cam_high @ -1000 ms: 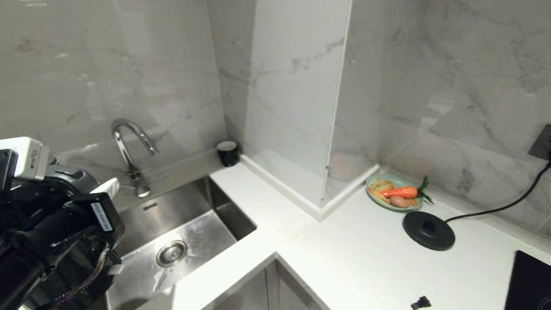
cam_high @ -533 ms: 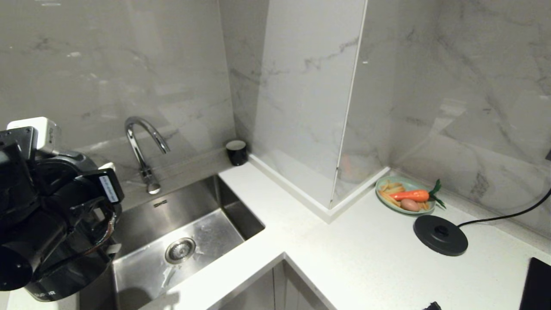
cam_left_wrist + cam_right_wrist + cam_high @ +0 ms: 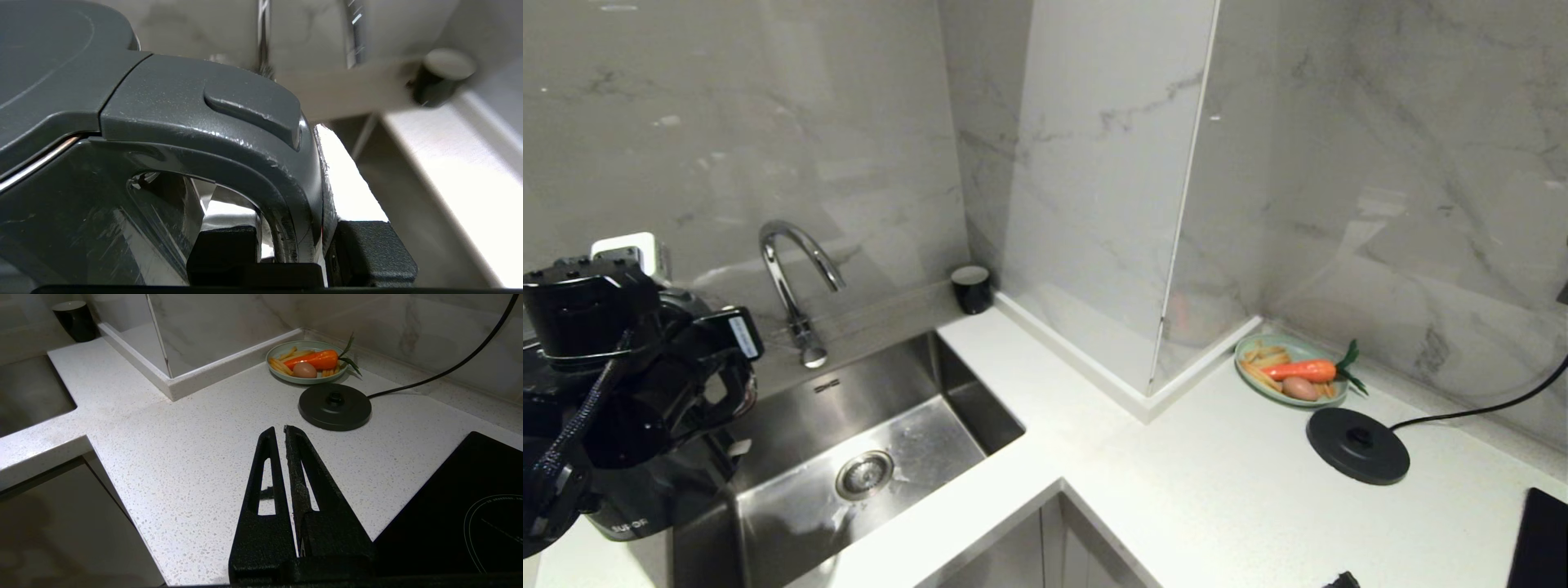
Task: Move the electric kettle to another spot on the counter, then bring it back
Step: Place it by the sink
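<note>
Head view: at far left, the left gripper [image 3: 698, 384] clamps the loop handle of the electric kettle [image 3: 629, 498], which it is moving at the left end of the counter [image 3: 1176, 490], just beside the steel sink [image 3: 866, 441]; whether its bottom touches the worktop cannot be told. The left wrist view shows the two black fingers [image 3: 222, 249] pinched on either side of the handle [image 3: 229, 134], below its thumb button. A curved tap [image 3: 792, 278] rises behind the sink, and a small black cup [image 3: 974, 289] sits in the corner by the marble pillar. Further right, a green plate [image 3: 1290, 369] holding a carrot, an egg and fries lies against the wall, with the round black kettle base [image 3: 1357, 445] and its cord just in front of it, well apart from the kettle. In the right wrist view, the right gripper [image 3: 282, 435] hangs over the bare worktop near the base [image 3: 335, 406], its fingers pressed together on nothing, a dark hob [image 3: 461, 506] beside it.
</note>
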